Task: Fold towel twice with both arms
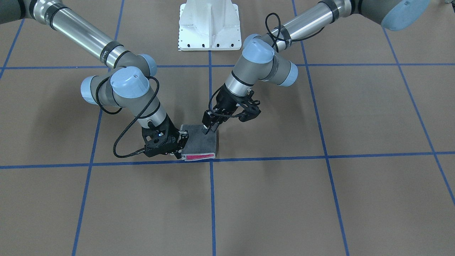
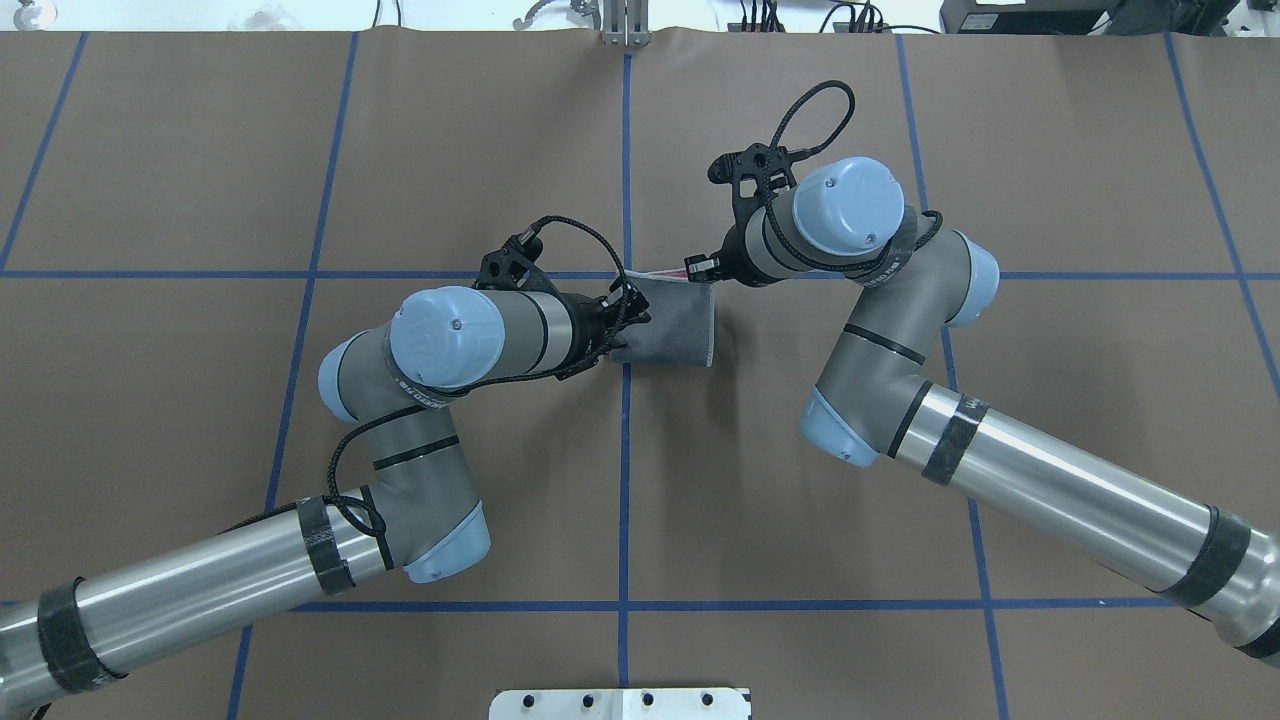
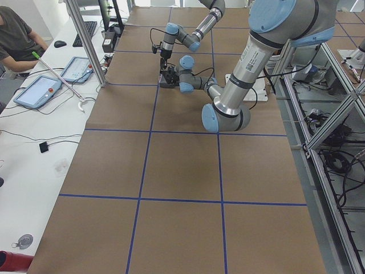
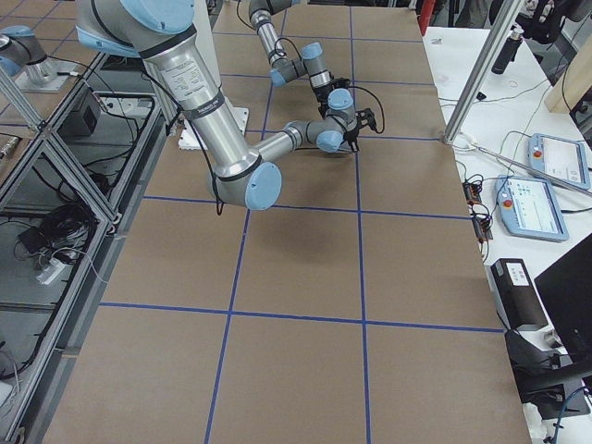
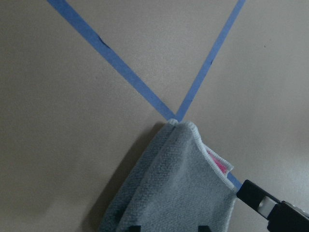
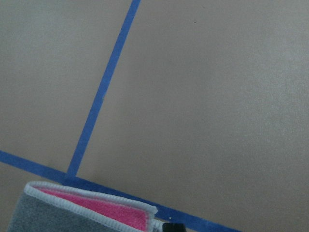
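I cannot tell whether my left gripper (image 1: 206, 129) and right gripper (image 1: 181, 144) pinch the towel (image 1: 201, 142) or merely touch its corners. It lies folded, grey up and pink peeking, by the blue tape (image 1: 249, 157) crossing. I should square its edges before letting go.

Tight spot mid-surface: the left hand (image 1: 209, 127) sits at the robot-side corner of the towel (image 1: 199, 142), the right hand (image 1: 181, 145) sits at the corner diagonally opposite, and the bulky joints of the left arm (image 1: 261, 62) and right arm (image 1: 128, 87) loom just behind them. The white pedestal (image 1: 209, 25) walls off the robot's side. Toward the operators the brown surface (image 1: 284, 206) runs wide open, only flat blue tape lines (image 1: 212, 199) crossing it.
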`<action>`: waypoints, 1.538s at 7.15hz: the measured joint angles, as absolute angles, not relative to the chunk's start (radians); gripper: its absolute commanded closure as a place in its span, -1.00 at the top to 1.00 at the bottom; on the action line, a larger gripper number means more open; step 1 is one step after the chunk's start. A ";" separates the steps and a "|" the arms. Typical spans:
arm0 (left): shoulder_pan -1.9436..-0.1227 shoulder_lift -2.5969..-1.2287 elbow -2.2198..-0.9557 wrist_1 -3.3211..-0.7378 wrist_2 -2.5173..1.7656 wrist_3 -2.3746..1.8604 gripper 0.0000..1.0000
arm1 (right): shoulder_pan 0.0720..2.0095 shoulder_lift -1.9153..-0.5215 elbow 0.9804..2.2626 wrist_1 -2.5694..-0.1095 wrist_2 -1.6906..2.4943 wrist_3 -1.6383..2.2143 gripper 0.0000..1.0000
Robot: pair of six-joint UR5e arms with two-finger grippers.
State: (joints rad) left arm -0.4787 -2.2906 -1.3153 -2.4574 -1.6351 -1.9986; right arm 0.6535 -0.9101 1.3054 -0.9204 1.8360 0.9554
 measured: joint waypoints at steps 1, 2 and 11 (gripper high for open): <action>-0.479 -2.288 -1.316 -2.457 -1.635 -1.995 -0.02 | 0.653 -0.912 1.305 -0.920 1.836 0.955 -1.00; -0.478 -2.286 -1.316 -2.457 -1.636 -1.993 -0.02 | 0.653 -0.913 1.305 -0.920 1.836 0.954 -1.00; -0.540 -2.191 -1.475 -2.438 -1.738 -1.991 -0.01 | 0.692 -0.937 1.338 -0.918 1.910 0.961 1.00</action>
